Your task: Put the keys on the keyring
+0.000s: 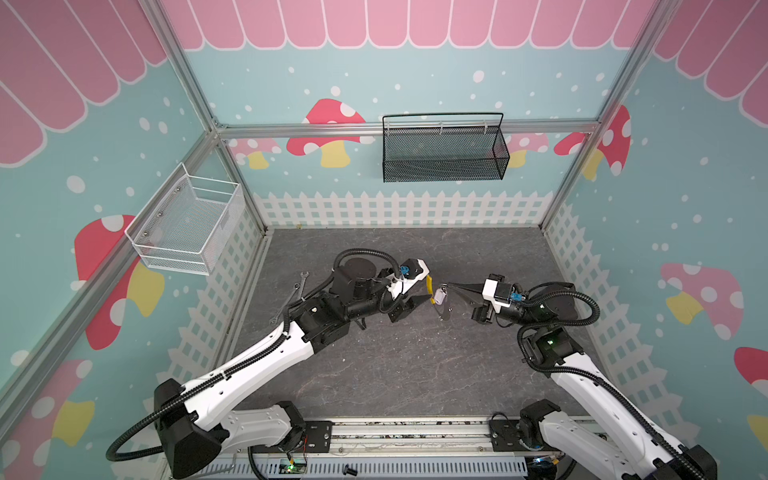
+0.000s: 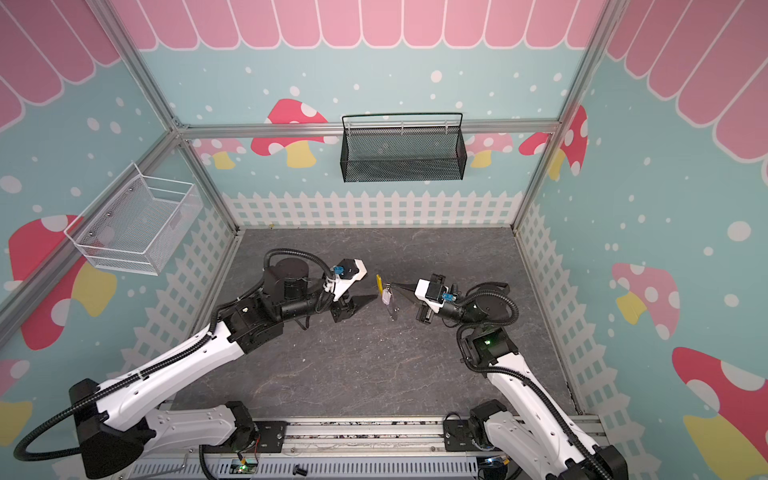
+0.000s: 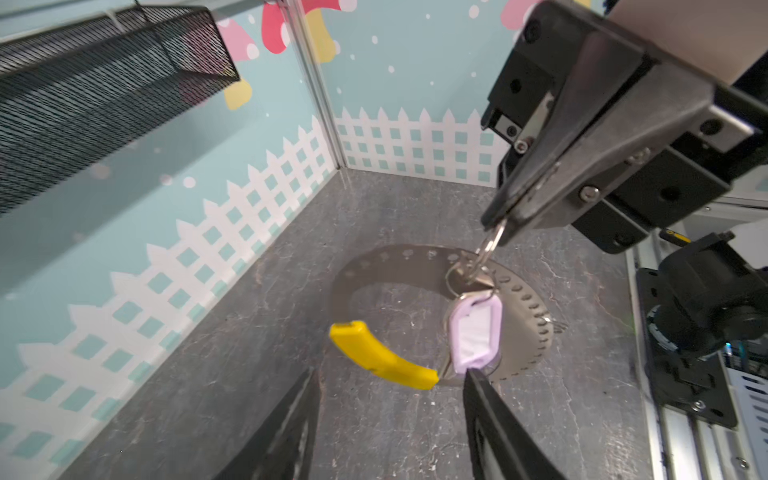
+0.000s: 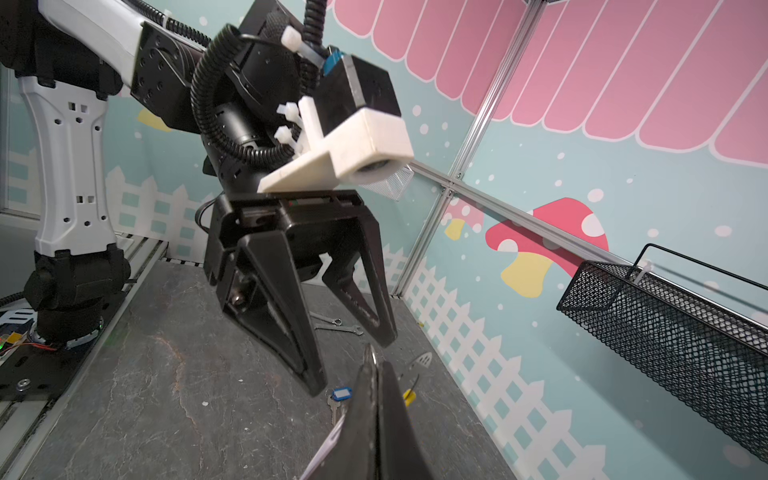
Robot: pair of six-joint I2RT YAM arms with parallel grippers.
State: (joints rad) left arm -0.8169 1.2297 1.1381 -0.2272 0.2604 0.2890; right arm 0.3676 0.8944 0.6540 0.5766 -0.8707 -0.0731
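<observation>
Aloft, well clear of walls [image 1: 399, 208], right claw [image 1: 448, 285] pinches lilac key [image 3: 476, 328], keyring [image 3: 382, 359] dangling; left claw [image 4: 350, 366] gapes.

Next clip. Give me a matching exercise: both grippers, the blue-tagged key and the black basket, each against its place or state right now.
Things:
1. left gripper
2. right gripper
3. blue key
4. black basket

Places or states:
A. lying on the table
B. shut on the small ring of the lilac key
C. hung on the back rail
D. open, holding nothing

Pairs: 1-D, 2-B, 3-A, 4-C
</observation>
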